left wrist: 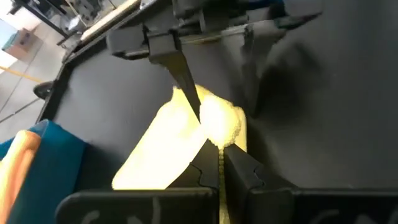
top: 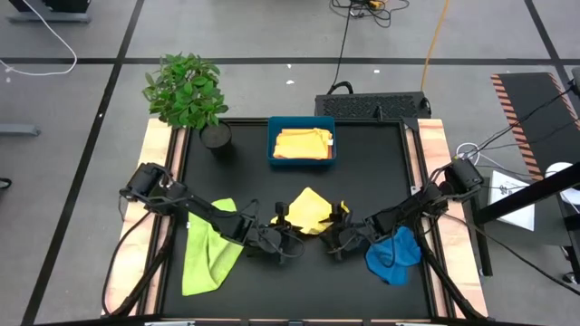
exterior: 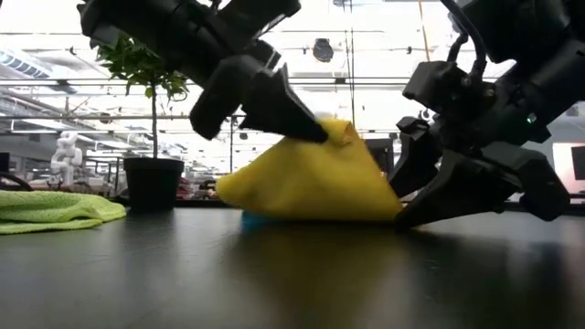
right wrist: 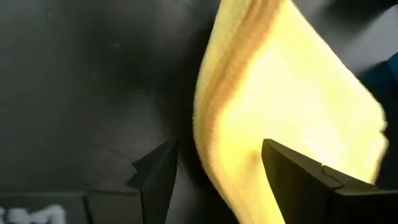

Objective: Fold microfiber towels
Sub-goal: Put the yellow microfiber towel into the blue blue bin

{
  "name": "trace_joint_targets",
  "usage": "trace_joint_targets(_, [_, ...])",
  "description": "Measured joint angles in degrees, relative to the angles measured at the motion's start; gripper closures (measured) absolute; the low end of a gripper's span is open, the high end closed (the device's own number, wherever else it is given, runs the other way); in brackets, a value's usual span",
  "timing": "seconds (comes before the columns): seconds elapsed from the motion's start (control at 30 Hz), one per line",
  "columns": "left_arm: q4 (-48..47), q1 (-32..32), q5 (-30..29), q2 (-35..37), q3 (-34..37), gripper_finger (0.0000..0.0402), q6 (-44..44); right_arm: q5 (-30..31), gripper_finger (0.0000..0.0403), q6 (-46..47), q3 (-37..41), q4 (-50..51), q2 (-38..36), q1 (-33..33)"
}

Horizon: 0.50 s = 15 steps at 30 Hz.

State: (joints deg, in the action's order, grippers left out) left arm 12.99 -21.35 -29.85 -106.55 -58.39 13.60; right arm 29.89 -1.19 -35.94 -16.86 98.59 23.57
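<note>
The right claw [right wrist: 214,171] stands spread wide, released, with the pale yellow towel [top: 310,210] just ahead of its fingers. The left claw [exterior: 306,128] is clenched on that towel's raised corner. Judged from this, the fold is midway. Folded cloths fill the blue tray [top: 274,154] beyond both claws; lime green towel [top: 207,252] and blue towel [top: 393,255] wait.
</note>
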Motion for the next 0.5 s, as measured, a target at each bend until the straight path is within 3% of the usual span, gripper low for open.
trace_joint_targets(0.5, [-3.36,-0.76,-1.26,3.65,-0.07,0.0399,-1.47,4.99,0.0235,-2.99,0.17,4.56,0.09,-0.2])
